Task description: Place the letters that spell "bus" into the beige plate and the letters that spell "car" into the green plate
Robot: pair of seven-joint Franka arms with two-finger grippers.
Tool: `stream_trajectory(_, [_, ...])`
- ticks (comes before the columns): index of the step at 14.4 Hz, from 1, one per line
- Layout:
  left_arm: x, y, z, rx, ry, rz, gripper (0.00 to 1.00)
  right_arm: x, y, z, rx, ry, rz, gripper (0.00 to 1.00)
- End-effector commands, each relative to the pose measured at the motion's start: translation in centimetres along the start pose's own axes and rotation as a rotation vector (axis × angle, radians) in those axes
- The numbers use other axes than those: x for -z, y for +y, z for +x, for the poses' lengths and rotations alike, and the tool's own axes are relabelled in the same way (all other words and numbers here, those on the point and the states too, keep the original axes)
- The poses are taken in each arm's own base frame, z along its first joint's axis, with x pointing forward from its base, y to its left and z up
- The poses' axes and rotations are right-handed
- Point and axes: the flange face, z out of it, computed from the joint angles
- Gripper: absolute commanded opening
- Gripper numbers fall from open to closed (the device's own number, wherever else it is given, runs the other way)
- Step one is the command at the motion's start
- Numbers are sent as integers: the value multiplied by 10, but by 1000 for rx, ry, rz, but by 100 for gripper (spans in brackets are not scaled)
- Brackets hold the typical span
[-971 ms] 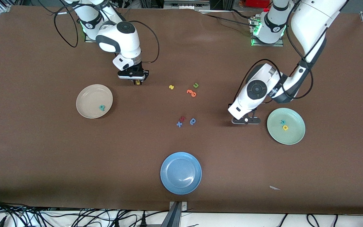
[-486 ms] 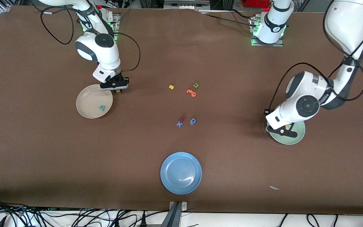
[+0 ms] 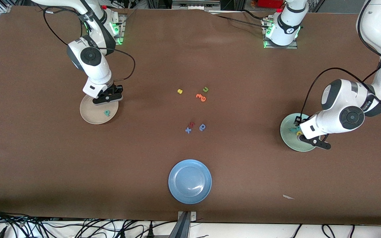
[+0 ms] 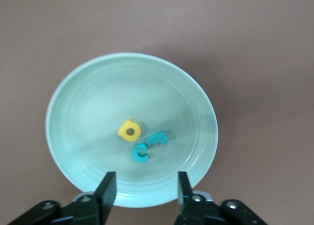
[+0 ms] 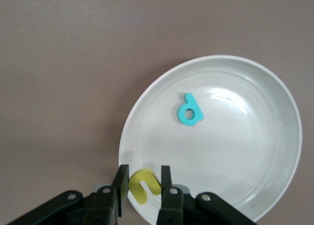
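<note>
My right gripper point(image 5: 143, 185) is shut on the yellow "u" point(image 5: 141, 178). It hangs over the rim of the beige plate point(image 3: 93, 114) point(image 5: 265, 151), where the teal "b" point(image 5: 189, 110) point(image 3: 107, 113) lies. My left gripper point(image 4: 145, 188) stands open with nothing between its fingers, over the edge of the green plate point(image 4: 98, 92) point(image 3: 289, 140). In that plate lie the yellow "a" point(image 4: 130, 130), the teal "r" point(image 4: 158, 138) and the teal "c" point(image 4: 141, 153). The yellow "s" point(image 3: 180, 91) rests on the table near the middle.
Near the yellow "s" lie a green "u" point(image 3: 205, 89) and orange letters point(image 3: 201, 97). Nearer the front camera sit a blue "x" point(image 3: 188, 130), a red letter point(image 3: 192, 124) and a darker blue looped letter point(image 3: 202, 127). A blue plate point(image 3: 190, 181) stands by the front edge.
The right arm carried the yellow "u" from mid-table to over the beige plate's rim. The left arm swung to the green plate and opened; the teal "r" now lies in it.
</note>
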Motion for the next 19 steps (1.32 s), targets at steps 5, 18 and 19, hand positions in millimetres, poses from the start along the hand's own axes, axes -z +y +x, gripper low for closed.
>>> stream_trajectory(5, [70,-25,3,40,-51,32,100,53,84,43,31,-100,160,0])
stream_trajectory(18, [220,-11,-77,277,70,-71,100,10,96,49,-27,-76,206,100])
stream_trajectory(19, [238,-9,-90,279,82,-69,100,11,97,49,-29,-76,206,100])
